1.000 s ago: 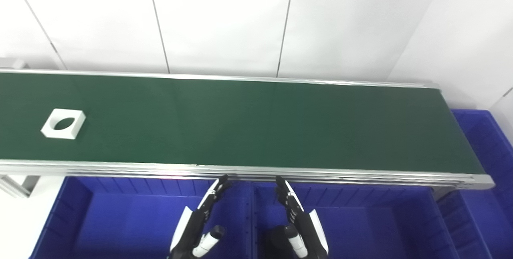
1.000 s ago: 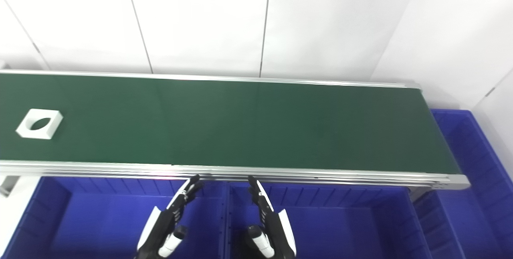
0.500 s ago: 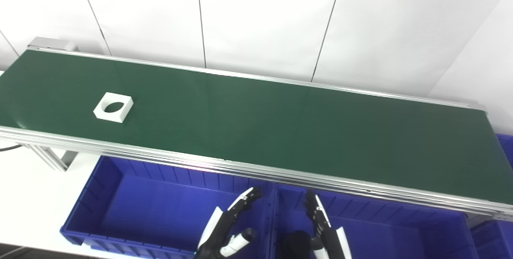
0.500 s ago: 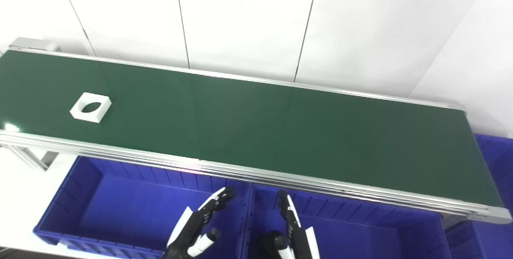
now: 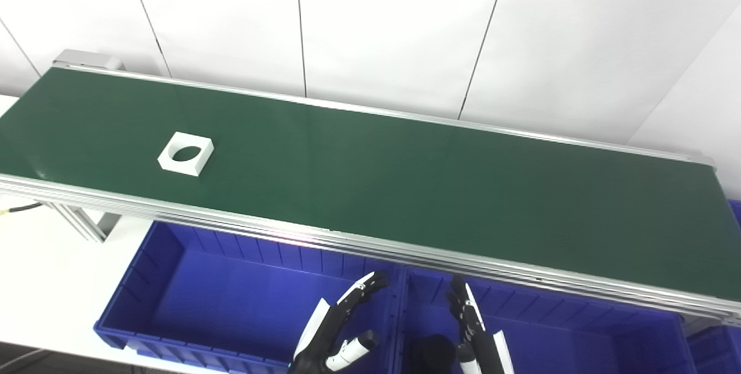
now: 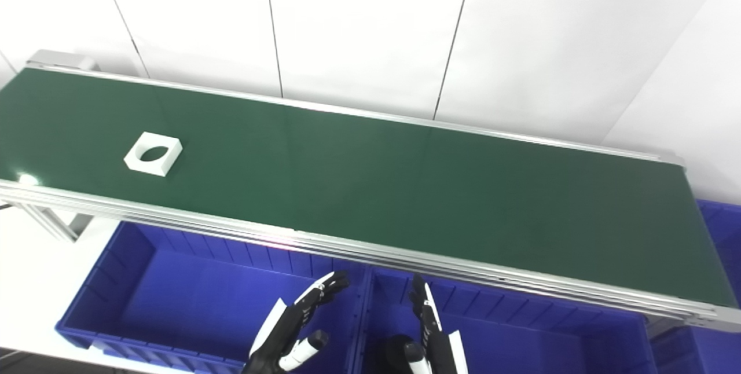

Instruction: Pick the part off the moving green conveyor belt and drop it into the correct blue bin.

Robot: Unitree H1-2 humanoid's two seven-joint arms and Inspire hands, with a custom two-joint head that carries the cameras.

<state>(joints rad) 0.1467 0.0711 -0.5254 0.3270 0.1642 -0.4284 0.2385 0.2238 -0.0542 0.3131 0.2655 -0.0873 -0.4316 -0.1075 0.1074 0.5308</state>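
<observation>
Item: white square part [image 5: 186,154] with a round hole through its middle, lying flat on the green conveyor belt [image 5: 405,177], toward the belt's left end and nearer its front rail than its back. Item: left robot hand [image 5: 336,333], open, fingers spread and holding nothing, raised over the right part of the left blue bin, below the belt's front rail. Item: right robot hand [image 5: 477,339], likewise open and empty, just beside the left one and apart from it, over the right blue bin [image 5: 579,333]. Relation: the part lies well apart from both hands, up and far to the left; the left robot hand is the nearer, and by judgement the one to reach. The part is square, so no long axis governs the grasp; its sides sit slightly skewed to the belt's run. Item: left blue bin [image 5: 145,281], under the belt's front edge. Not determinable: which bin is correct, no labels showing; both wrists are cut off by the bottom edge; a further blue bin at far right is mostly out of frame.
</observation>
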